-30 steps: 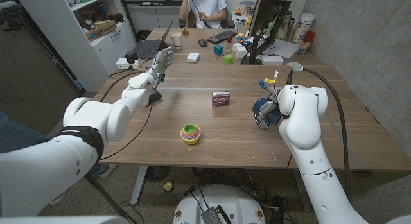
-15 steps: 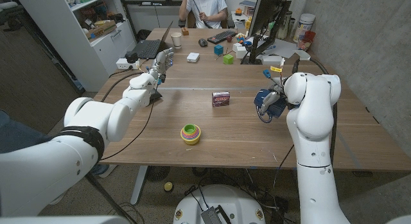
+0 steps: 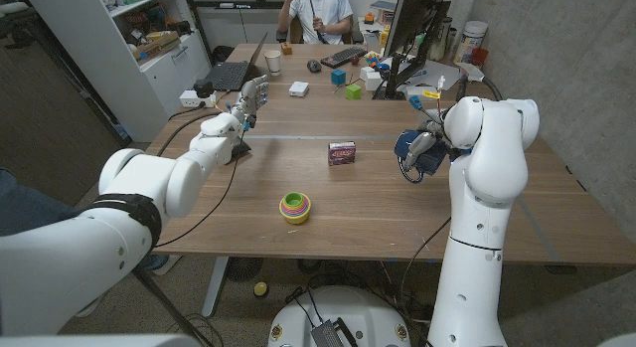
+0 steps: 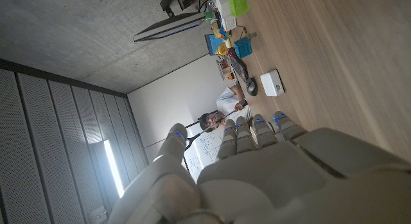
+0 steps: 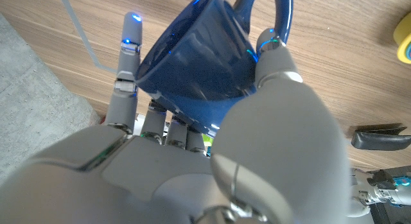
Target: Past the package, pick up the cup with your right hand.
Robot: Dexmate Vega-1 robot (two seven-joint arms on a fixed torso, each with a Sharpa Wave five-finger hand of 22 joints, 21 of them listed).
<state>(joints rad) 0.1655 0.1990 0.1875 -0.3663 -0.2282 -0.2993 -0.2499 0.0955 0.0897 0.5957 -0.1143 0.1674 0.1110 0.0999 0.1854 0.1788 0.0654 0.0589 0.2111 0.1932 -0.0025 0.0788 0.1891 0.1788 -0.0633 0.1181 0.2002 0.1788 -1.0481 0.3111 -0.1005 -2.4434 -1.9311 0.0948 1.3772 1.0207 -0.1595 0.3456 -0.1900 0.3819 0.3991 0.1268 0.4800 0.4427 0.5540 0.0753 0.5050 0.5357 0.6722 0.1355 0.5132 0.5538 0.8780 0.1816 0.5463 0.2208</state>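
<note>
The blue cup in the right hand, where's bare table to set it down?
Bare wood lies between the package and the right hand gripping the blue cup, and between the stacked rings and the right arm. The far end by the keyboard is crowded.

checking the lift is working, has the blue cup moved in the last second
Yes. In the head view the blue cup, held in the right hand, has risen and shifted toward the table's far side, judged against the package, which stayed put.
</note>
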